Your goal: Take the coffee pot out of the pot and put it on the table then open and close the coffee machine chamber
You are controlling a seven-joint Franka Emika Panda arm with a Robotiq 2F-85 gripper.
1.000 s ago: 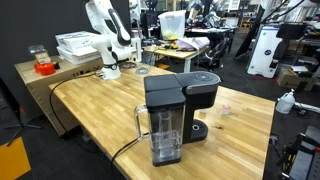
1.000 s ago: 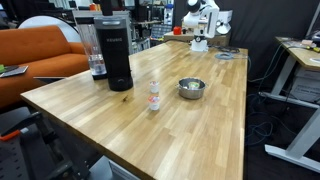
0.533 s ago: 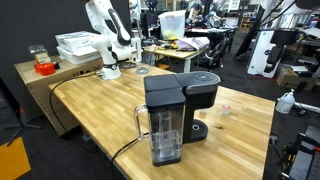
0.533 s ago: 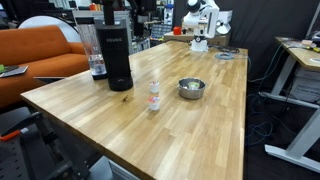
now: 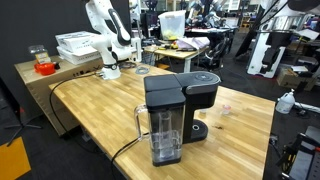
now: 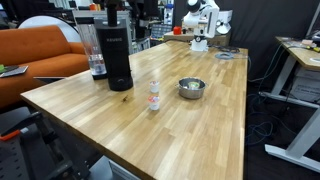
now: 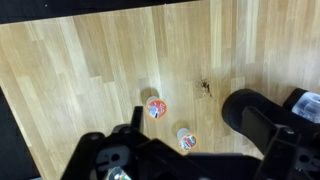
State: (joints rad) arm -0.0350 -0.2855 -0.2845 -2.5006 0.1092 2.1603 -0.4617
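The black coffee machine [image 5: 178, 108] stands on the light wooden table [image 5: 100, 110], with its clear water tank [image 5: 163, 135] toward the camera. It also shows in an exterior view [image 6: 115, 55]. Its chamber lid [image 5: 204, 80] is down. No coffee pot shows; a small metal bowl [image 6: 190, 88] sits on the table. My gripper [image 7: 200, 128] hangs high above the table, fingers wide apart and empty. In the wrist view, two coffee pods [image 7: 155, 107] lie below it, and a black rounded shape [image 7: 248, 105] sits to their right.
A second pod [image 7: 185, 139] lies beside the first; both pods show in an exterior view [image 6: 154, 97]. A smaller wooden bench stands behind the table. An orange sofa [image 6: 35, 55] is beside the table.
The dark arm at the top right of an exterior view has shifted a little to the left. The machine, pods and bowl have not moved.
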